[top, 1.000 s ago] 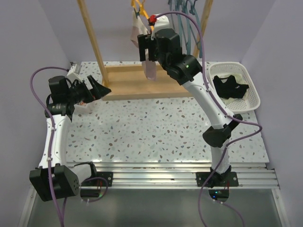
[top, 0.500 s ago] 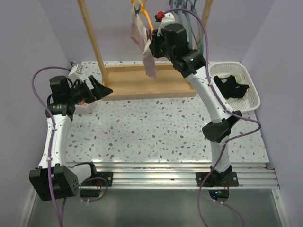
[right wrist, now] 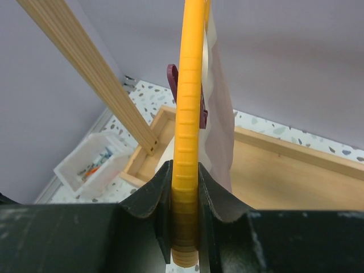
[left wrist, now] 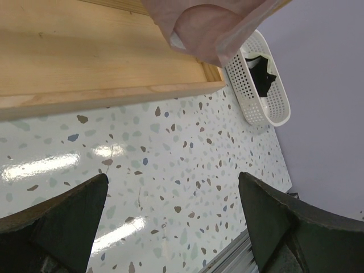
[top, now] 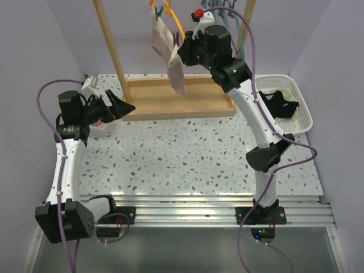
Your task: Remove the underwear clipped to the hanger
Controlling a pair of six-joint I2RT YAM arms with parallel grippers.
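**Top view.** The right arm (top: 256, 114) reaches up and away from its base. The right jaws are clamped on the yellow hanger (top: 175, 21), which hangs in the wooden rack (top: 111, 48). The pink underwear (top: 176, 74) hangs from the hanger, just to the left of these jaws and below them, over the rack's wooden base (top: 170, 101). The black underwear (top: 281, 105) lies in the white basket (top: 306, 116), well to the right of the right jaws and lower down. The left arm (top: 62, 159) holds the left jaws high over the speckled worktop (top: 182, 153) by the left end of the wooden base. They are spread wide with nothing in them, and the pink underwear is up and to the right of them, apart.

**Left wrist view.** The two dark fingers (left wrist: 62, 219) sit in the lower corners, far apart with nothing between them. The worktop (left wrist: 170, 148) lies straight ahead of the jaws, and the wooden base (left wrist: 85, 57) lies beyond it. The lower end of the pink underwear (left wrist: 210, 28) hangs above the base, ahead of the jaws and clear of them. The basket (left wrist: 273, 108) stands ahead and to the right, with the black underwear (left wrist: 260, 71) inside.

**Right wrist view.** The jaws are narrow, gripping the yellow hanger (right wrist: 187, 114), which rises straight from between them. The pink underwear (right wrist: 220, 114) hangs just beyond the hanger on its right side. A dark red clip (right wrist: 172, 77) shows just left of the hanger, beside the cloth. A post of the wooden rack (right wrist: 85, 68) slants ahead on the left. The wooden base (right wrist: 273, 170) lies ahead and below, and a small white box (right wrist: 91, 165) stands ahead to the lower left.
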